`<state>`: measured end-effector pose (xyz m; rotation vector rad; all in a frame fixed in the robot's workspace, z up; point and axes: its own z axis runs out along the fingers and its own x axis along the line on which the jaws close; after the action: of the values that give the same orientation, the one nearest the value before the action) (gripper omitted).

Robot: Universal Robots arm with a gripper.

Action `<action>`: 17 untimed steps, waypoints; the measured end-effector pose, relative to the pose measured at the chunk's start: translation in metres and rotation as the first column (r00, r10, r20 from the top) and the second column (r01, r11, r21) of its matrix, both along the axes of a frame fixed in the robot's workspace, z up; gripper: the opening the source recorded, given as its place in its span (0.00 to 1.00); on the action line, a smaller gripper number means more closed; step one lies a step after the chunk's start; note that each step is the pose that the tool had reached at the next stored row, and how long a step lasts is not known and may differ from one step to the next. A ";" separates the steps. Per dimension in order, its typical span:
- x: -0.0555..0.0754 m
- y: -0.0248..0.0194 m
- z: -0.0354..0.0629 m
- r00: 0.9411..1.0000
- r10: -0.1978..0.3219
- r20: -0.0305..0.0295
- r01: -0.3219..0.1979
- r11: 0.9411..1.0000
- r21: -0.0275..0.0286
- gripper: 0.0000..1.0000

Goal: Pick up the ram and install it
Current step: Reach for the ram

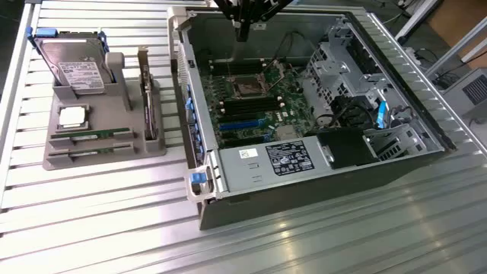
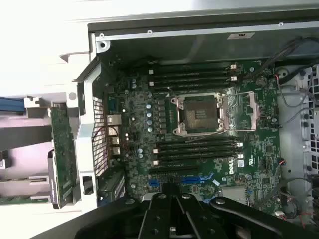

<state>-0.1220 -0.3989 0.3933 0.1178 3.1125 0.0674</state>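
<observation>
Exterior view, two ram sticks [image 1: 90,136], one claw [image 1: 242,37]

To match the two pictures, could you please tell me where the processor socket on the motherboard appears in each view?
Exterior view: the processor socket sits mid-motherboard, inside the open computer case.
Wrist view: the socket lies between two banks of black memory slots.
Shared landmark: the blue slots, just beyond one bank of memory slots.
</observation>
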 end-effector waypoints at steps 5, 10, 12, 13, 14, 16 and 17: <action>-0.007 0.0000 0.0000 1.000 0.000 0.000 0.000 1.000 0.000 0.11; -0.016 0.0000 0.0000 1.000 0.000 0.000 0.000 1.000 0.000 0.11; -0.018 0.0000 0.0000 1.000 0.000 0.000 0.000 1.000 0.000 0.11; -0.019 0.0000 0.0000 1.000 0.000 0.000 0.000 1.000 0.000 0.11; -0.019 0.0000 0.0000 1.000 0.000 0.000 0.000 1.000 0.000 0.11; -0.021 0.0000 0.0000 1.000 0.000 0.000 0.000 1.000 0.000 0.11; -0.023 0.0000 0.0000 1.000 0.000 0.000 0.000 1.000 0.000 0.11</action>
<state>-0.1446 -0.3990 0.3933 0.1178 3.1125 0.0674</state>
